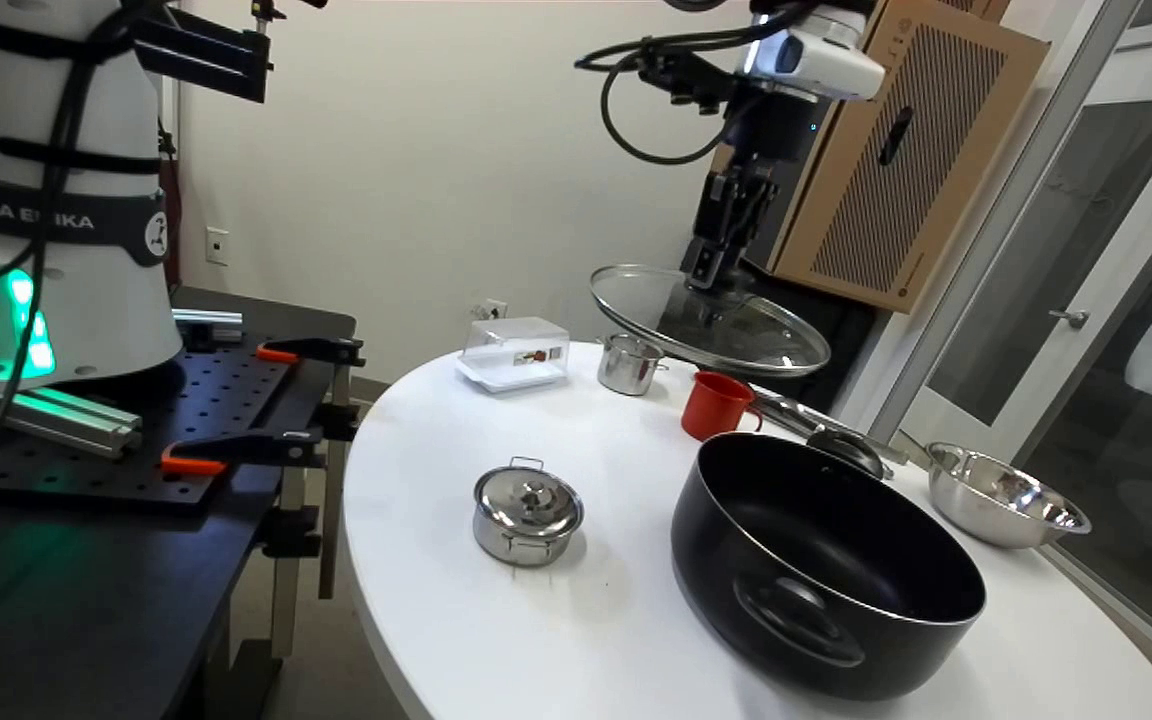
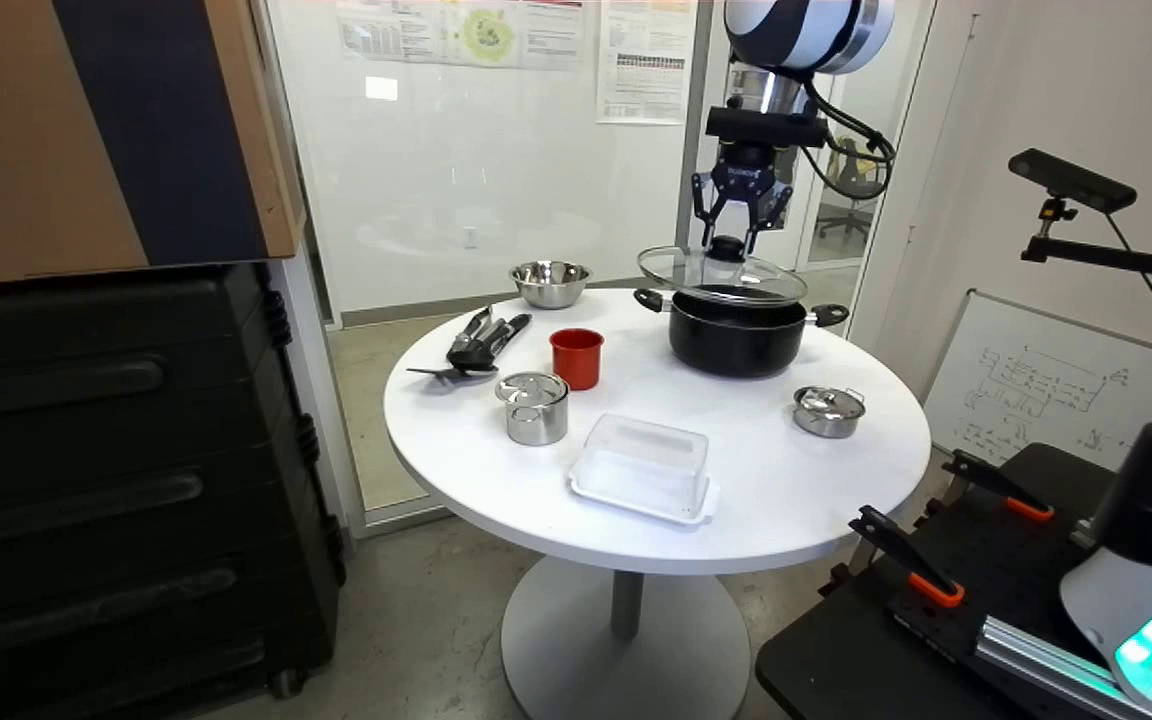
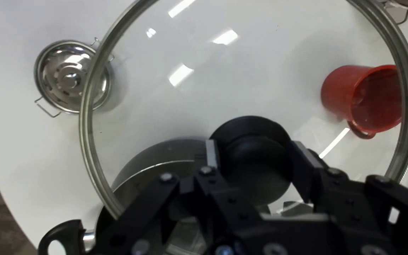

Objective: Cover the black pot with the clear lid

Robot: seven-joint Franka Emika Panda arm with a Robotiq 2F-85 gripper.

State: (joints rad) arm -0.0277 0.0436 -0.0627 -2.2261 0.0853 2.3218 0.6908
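Clear lid (image 1: 736, 325) aloft, tilted, knob (image 3: 255, 171) clamped in the hand (image 2: 729, 240), black pot (image 2: 736, 348) lower, on table (image 2: 776, 480)

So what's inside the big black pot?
Only the dark, shiny inside of the black pot shows in an exterior view. Its near side hides part of the bottom. The clear lid isn't on yet; the gripper holds it.

Bright, even light fills both exterior views; green base lights (image 1: 40, 355) clip toward white. Wrist view: white reflections glare on the clear lid (image 3: 250, 92); gripper (image 3: 259, 156) dark, slightly soft; faint shadow beside small steel pot (image 3: 66, 78).
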